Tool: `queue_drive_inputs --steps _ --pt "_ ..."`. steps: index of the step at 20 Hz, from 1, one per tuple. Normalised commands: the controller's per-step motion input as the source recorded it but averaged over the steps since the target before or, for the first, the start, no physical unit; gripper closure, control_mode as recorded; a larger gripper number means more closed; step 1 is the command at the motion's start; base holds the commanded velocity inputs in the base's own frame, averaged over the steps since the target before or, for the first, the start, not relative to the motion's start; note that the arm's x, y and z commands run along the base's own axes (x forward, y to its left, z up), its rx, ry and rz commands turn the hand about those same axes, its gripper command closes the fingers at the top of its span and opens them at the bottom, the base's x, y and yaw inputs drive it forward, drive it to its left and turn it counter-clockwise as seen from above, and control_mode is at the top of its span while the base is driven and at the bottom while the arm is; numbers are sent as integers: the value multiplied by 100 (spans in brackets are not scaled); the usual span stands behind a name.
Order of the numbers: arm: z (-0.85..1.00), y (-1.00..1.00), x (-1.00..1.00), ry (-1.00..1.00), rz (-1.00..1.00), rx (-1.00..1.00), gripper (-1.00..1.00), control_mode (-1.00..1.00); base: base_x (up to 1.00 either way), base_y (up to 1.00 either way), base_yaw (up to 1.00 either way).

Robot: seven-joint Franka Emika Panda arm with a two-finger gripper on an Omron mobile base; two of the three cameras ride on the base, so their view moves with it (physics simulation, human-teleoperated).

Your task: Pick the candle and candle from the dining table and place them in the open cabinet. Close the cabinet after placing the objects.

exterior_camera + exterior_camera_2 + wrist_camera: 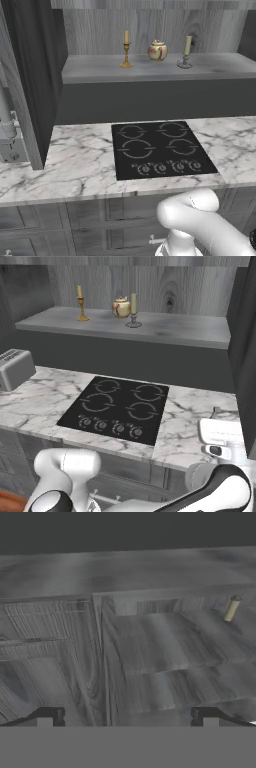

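Both candles stand on the shelf of the open cabinet (95, 67). The thin yellow taper in its gold candlestick (126, 50) (80, 304) is on the left. The stubby pale candle on a grey base (186, 53) (133, 310) is on the right, upright. In the hand view my gripper (127, 718) is open, its fingertips wide apart with nothing between them. It faces grey wood-grain panels, with a small pale-yellow cylinder (231, 608) at the upper right that I cannot identify. The dining table is out of view.
A cream-and-gold lidded jar (157, 50) stands between the candles. Below the cabinet lies a marble counter (75, 165) with a black cooktop (160, 147). Open dark doors flank the cabinet at left (25, 80) and right (245, 356). A toaster (15, 368) sits on the counter's left.
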Motion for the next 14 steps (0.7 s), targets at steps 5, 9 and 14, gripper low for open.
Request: queue_drive_inputs --steps 5,9,14 --pt "-2 -31 14 0 0 4 -100 -100 0 0 0" --pt "-6 -27 18 0 0 0 -100 -100 0 0 0" --pt "-3 -28 23 0 0 0 -100 -100 0 0 0"
